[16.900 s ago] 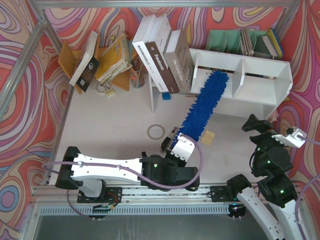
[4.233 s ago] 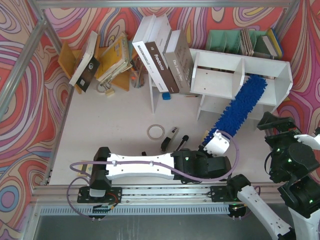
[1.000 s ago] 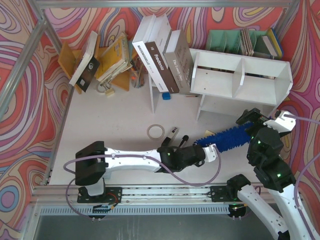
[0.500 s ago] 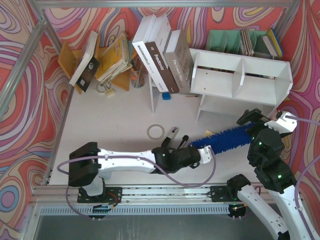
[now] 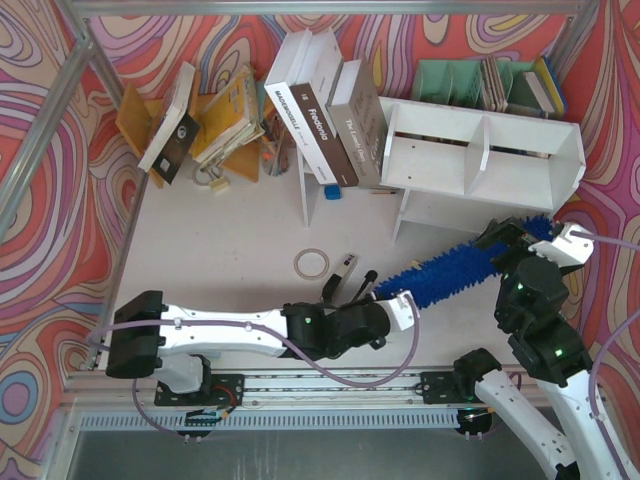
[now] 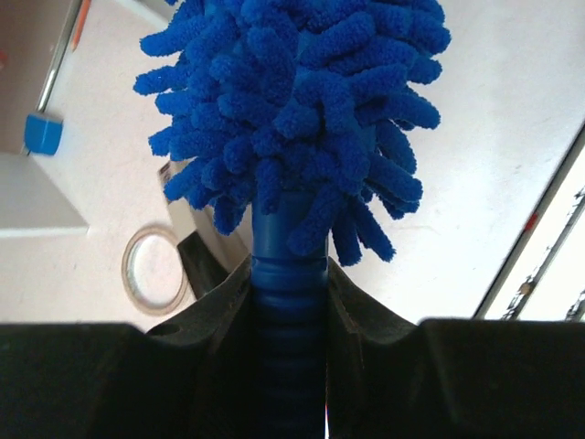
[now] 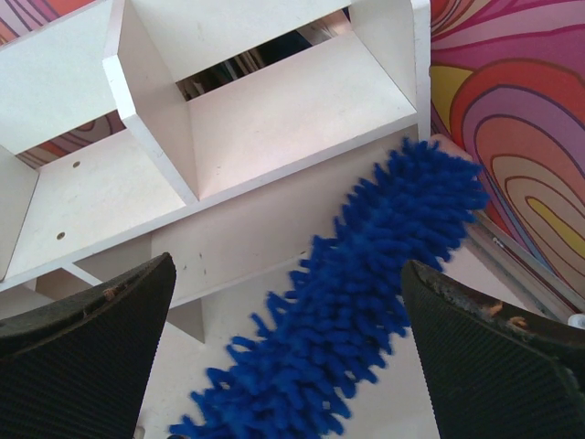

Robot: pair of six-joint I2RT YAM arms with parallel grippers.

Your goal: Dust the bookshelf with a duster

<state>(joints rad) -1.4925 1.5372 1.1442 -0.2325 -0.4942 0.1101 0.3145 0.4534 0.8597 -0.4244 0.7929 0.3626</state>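
The bright blue fluffy duster (image 5: 450,272) lies slantwise above the table, in front of the white bookshelf (image 5: 480,150). My left gripper (image 5: 398,303) is shut on its ribbed blue handle. In the left wrist view the fingers (image 6: 219,302) clamp the handle below the fluffy duster (image 6: 302,101) head. My right gripper (image 5: 530,240) hangs open over the far end of the head. Seen from the right wrist, the duster (image 7: 366,302) runs between and below the wide-apart jaws of that gripper (image 7: 285,274), with the bookshelf (image 7: 274,110) compartments beyond.
Large books (image 5: 320,110) lean against the shelf's left end. A tape ring (image 5: 311,263) and a black-and-silver stick tool (image 5: 345,275) lie by the left wrist. A pale green file organizer (image 5: 450,80) stands behind the shelf, and a wooden rack (image 5: 215,115) at the far left.
The left arm has drawn back to the left with the duster. The head has swung up at its far end, and its tip now pokes out past the right gripper. The right arm holds still.
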